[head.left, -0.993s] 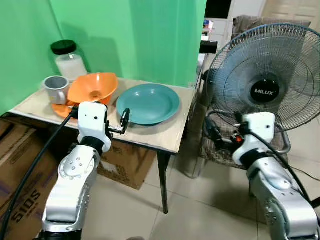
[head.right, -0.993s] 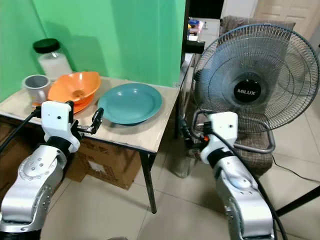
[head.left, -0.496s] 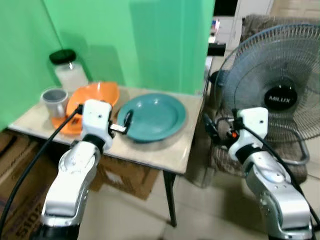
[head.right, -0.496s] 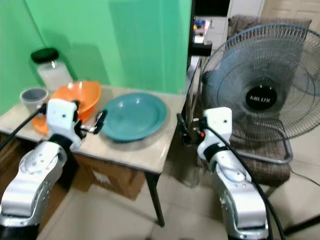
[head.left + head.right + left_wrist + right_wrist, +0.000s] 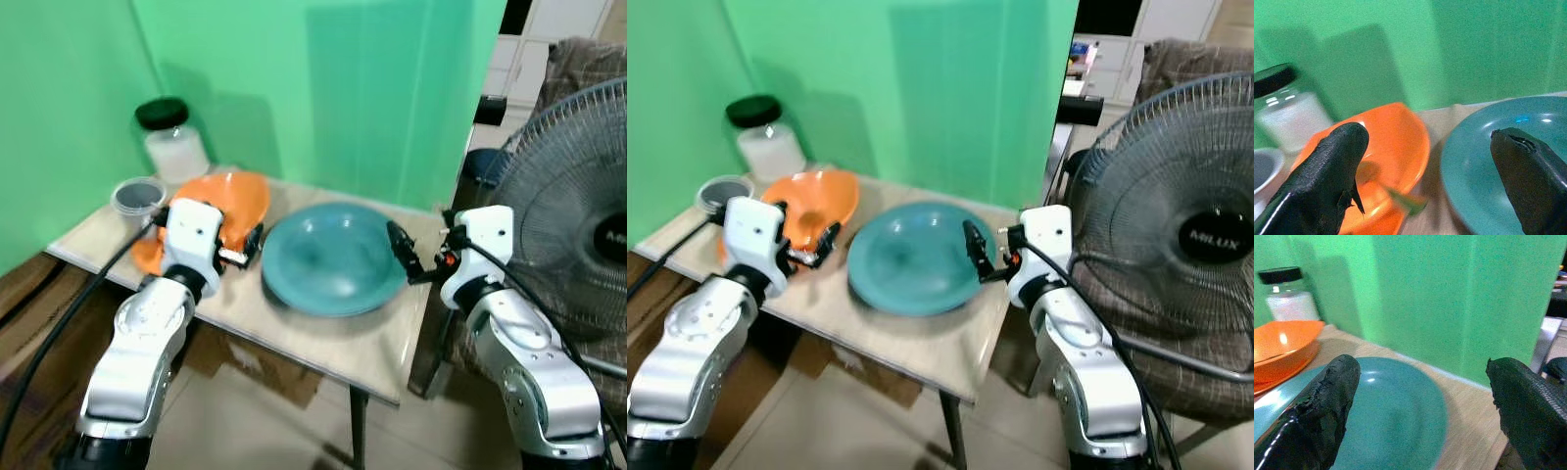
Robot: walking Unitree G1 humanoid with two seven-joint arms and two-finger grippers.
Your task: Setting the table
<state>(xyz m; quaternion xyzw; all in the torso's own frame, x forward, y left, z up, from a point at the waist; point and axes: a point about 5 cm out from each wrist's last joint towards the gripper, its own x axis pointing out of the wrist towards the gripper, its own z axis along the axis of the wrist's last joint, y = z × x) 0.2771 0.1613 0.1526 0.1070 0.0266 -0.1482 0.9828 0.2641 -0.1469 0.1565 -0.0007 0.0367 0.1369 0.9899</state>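
Right eye view | fan [image 5: 1176, 245] badge reads MILUX | teal plate [image 5: 911, 259]

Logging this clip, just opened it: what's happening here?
The robot faces a small table and holds nothing. Its left gripper, fingers open, hovers between the orange bowl and the teal plate. Its right gripper, also open, is at the plate's right rim. A jar stands behind the bowl, and a cup to its left.
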